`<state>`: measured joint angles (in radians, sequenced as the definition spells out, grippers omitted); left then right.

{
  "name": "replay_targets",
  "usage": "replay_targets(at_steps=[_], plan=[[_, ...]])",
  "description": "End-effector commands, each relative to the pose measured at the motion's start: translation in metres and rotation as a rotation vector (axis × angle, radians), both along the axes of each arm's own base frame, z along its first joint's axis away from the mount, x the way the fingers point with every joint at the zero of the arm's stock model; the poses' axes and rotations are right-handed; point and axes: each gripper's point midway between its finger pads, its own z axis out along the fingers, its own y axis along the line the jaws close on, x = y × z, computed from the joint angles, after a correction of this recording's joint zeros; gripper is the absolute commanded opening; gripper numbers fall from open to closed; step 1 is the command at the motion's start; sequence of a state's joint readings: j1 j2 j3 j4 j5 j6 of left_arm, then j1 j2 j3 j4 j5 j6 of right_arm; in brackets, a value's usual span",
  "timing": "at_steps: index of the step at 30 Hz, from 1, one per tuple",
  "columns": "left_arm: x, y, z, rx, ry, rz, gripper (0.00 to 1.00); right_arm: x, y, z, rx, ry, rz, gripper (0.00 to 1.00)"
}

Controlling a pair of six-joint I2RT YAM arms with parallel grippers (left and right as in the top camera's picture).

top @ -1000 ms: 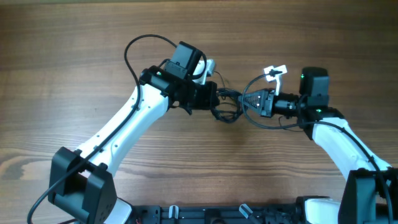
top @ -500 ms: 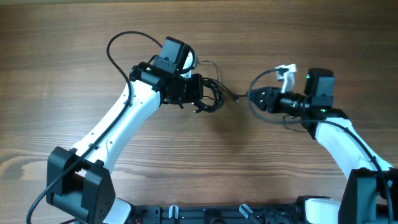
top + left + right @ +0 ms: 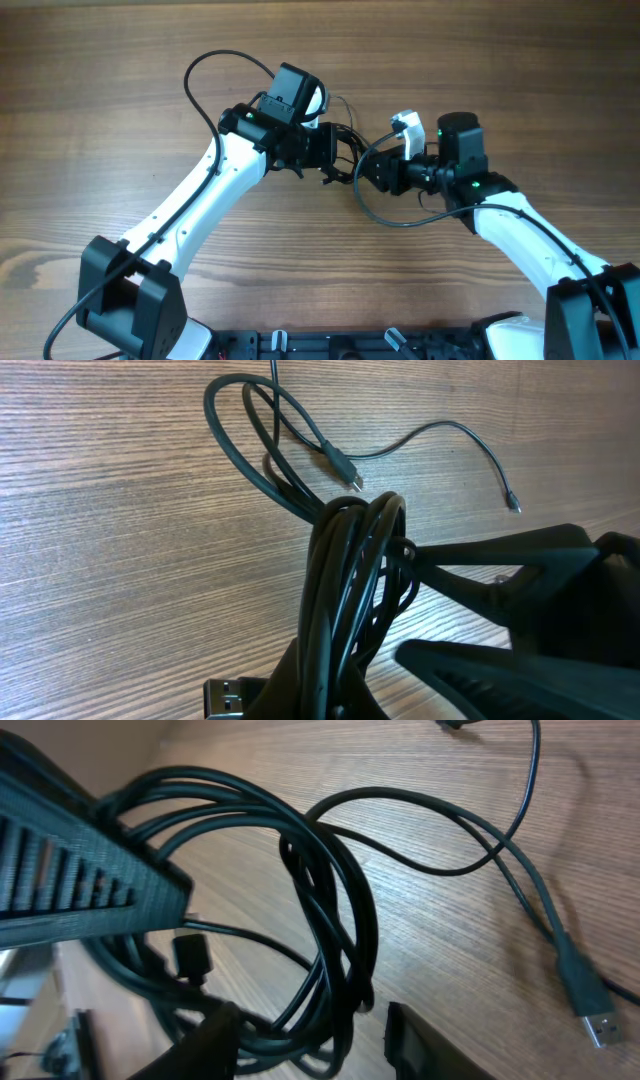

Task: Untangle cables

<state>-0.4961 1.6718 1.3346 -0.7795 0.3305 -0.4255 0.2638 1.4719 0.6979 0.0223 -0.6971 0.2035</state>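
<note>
several cables (image 3: 345,590) bunched, hiding left gripper (image 3: 336,159) tips.

Overhead top-down, wrist views close, sharing cables (image 3: 350,590)

The cables (image 3: 343,165) are seen as thin black cords bunched into several overlapping coils, which are pinched in the left gripper (image 3: 333,160) and raised above the table (image 3: 100,560). Beyond the left gripper, one wider loop (image 3: 240,420) is spread out low over the wood, and a small plug end (image 3: 352,477) is laid just beside it. Farther from the left gripper, a thinner strand (image 3: 450,430) is trailed in a curve, apart from the bunch. A flat USB plug (image 3: 225,695) is tucked close beside the left gripper.
</note>
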Motion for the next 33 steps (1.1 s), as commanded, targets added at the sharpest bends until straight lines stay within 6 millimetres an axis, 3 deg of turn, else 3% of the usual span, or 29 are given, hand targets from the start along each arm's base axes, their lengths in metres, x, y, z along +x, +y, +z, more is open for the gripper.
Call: replay_targets(at_steps=[1, 3, 5, 9, 12, 14, 15, 17, 24, 29, 33], plan=[[-0.002, -0.006, 0.004, -0.024, 0.003, -0.007, 0.04, 0.011, -0.002, -0.007, -0.085, -0.046, -0.049, 0.29], [-0.001, -0.005, 0.004, -0.023, 0.003, -0.006, 0.04, 0.011, -0.004, -0.009, -0.09, -0.041, -0.057, 0.04], [0.0, -0.003, 0.003, -0.009, -0.003, 0.002, 0.04, 0.022, -0.019, -0.013, -0.086, 0.027, -0.185, 0.04], [0.003, 0.018, -0.007, 0.095, 0.01, 0.102, 0.04, 0.041, -0.082, -0.03, -0.099, 0.185, -0.511, 0.04], [0.003, 0.022, -0.008, 0.114, 0.012, 0.113, 0.04, 0.039, -0.143, -0.048, -0.139, 0.304, -0.745, 0.04], [0.004, 0.021, -0.008, 0.106, 0.008, 0.122, 0.04, 0.037, -0.158, -0.05, -0.129, 0.33, -0.77, 0.04], [0.005, 0.02, -0.007, 0.103, 0.005, 0.122, 0.04, 0.037, -0.157, -0.049, -0.12, 0.326, -0.749, 0.06], [0.007, 0.019, -0.006, 0.099, -0.002, 0.121, 0.04, 0.036, -0.147, -0.045, -0.094, 0.308, -0.675, 0.18], [0.007, 0.018, -0.005, 0.083, 0.009, 0.15, 0.04, 0.021, -0.077, 0.001, 0.113, 0.122, -0.191, 0.54], [0.008, 0.016, -0.005, 0.063, 0.03, 0.192, 0.04, 0.01, -0.044, -0.006, 0.033, 0.081, -0.089, 0.62], [0.005, 0.012, -0.003, 0.04, 0.044, 0.178, 0.04, 0.01, -0.03, -0.022, -0.116, 0.048, -0.117, 0.69]])
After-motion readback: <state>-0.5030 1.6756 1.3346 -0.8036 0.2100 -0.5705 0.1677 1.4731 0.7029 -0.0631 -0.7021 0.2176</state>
